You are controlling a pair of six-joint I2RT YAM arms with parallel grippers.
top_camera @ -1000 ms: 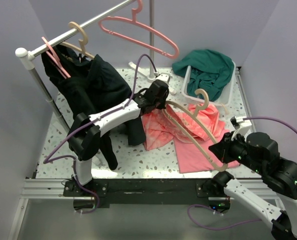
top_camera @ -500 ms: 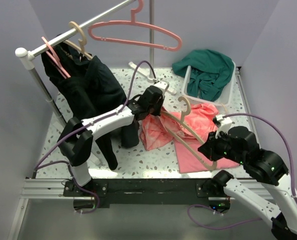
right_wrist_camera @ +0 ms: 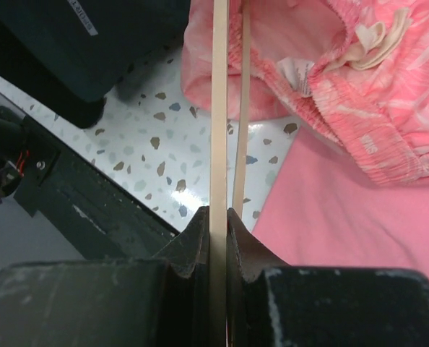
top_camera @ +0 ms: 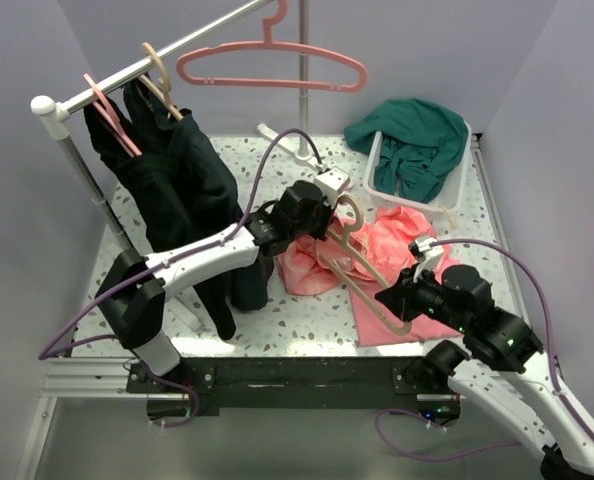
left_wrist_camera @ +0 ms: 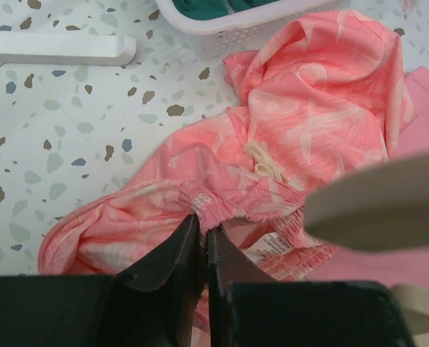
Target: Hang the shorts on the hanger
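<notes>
The salmon-pink shorts (top_camera: 312,268) lie bunched on the speckled table at mid-right. My left gripper (top_camera: 318,236) is shut on a fold of their gathered waistband (left_wrist_camera: 222,206), with its fingertips (left_wrist_camera: 191,235) pressed together on the fabric. The beige hanger (top_camera: 369,272) slants over the shorts, with its hook (top_camera: 351,208) beside the left gripper. My right gripper (top_camera: 390,300) is shut on the hanger's lower end. In the right wrist view the thin hanger bar (right_wrist_camera: 219,108) runs straight up from between the right gripper (right_wrist_camera: 219,215) fingers. The shorts (right_wrist_camera: 359,94) lie to its right.
A plain pink cloth (top_camera: 417,322) lies under the hanger's near end. A white basket (top_camera: 460,185) holding a dark teal garment (top_camera: 412,140) stands at the back right. At the left, a rail (top_camera: 167,52) carries dark clothes (top_camera: 182,190) and pink hangers (top_camera: 272,68). A white stand foot (left_wrist_camera: 55,47) lies behind the shorts.
My right arm has carried the hanger leftward, bringing its hook close to the left gripper. The left gripper has moved slightly nearer with the shorts. The pink hanger on the rail has swung level.
</notes>
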